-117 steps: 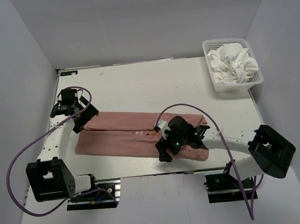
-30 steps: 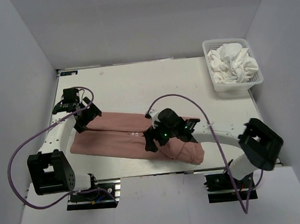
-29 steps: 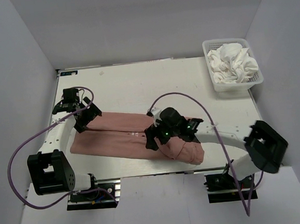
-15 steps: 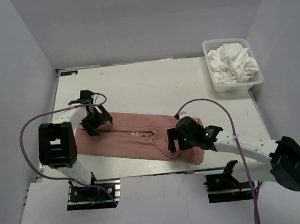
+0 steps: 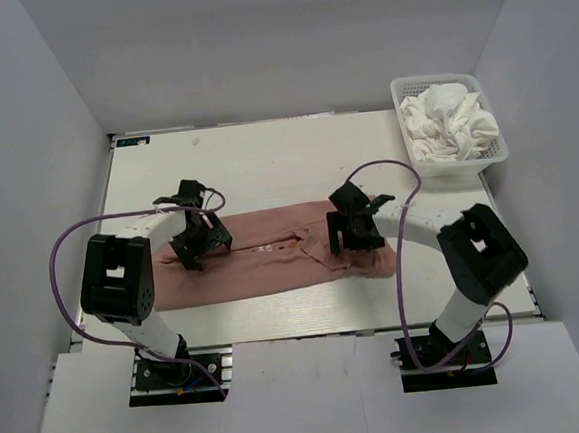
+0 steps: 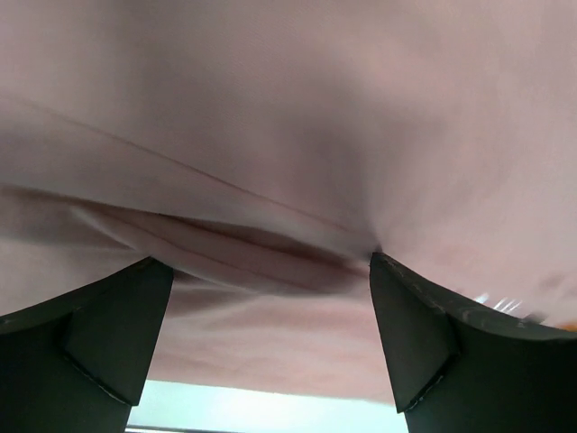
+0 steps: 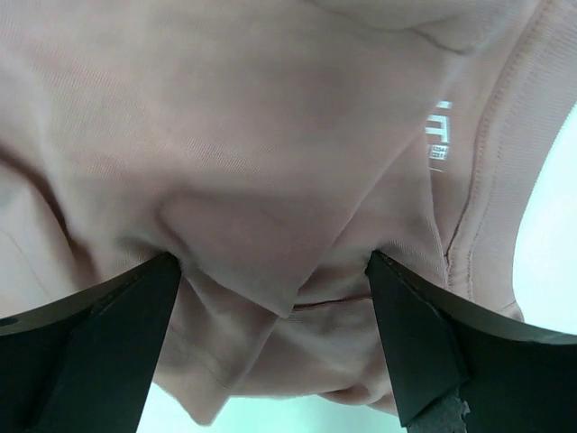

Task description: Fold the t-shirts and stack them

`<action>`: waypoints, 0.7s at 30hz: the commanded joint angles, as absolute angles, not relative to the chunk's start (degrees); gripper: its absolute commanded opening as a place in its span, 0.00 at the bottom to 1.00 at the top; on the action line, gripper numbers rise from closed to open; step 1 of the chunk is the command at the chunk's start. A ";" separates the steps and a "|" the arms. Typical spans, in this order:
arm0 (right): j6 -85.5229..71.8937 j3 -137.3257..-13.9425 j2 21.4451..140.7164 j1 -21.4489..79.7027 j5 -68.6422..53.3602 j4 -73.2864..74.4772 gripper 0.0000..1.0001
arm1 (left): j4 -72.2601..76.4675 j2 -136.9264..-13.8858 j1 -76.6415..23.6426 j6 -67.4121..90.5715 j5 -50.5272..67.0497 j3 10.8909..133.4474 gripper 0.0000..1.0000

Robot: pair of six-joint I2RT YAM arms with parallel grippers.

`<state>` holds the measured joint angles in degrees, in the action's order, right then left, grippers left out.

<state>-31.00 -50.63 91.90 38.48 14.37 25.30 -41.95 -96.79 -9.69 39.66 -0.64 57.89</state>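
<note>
The dusty pink t-shirt (image 5: pixel 264 269) lies as a long folded strip across the table's middle, its graphic and collar near the centre right. My left gripper (image 5: pixel 199 242) is open and rests on the strip's left part; in the left wrist view the pink cloth (image 6: pixel 288 108) fills the space between the spread fingers (image 6: pixel 117 334). My right gripper (image 5: pixel 351 230) is open on the strip's right part; the right wrist view shows bunched cloth (image 7: pixel 270 135), white text (image 7: pixel 437 126) and the collar band (image 7: pixel 505 162). White t-shirts (image 5: pixel 449 119) lie crumpled in the basket.
A white mesh basket (image 5: pixel 456 169) stands at the table's back right corner. The white table (image 5: pixel 285 157) is walled in by grey panels on three sides. Purple cables loop from both arms over the near part of the table.
The left gripper has moved right onto the shirt. The right gripper has swung from the near right end to the middle of the strip's right part. The shirt's right end lies flatter.
</note>
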 commanded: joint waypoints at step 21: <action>10.98 -108.65 124.29 20.83 -6.20 27.87 0.90 | -49.73 -85.87 -35.68 48.97 5.21 59.39 1.00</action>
<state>4.40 -108.18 131.52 21.56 0.19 27.16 -46.76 -88.07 -35.18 51.75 10.15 52.03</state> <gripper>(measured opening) 0.904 0.997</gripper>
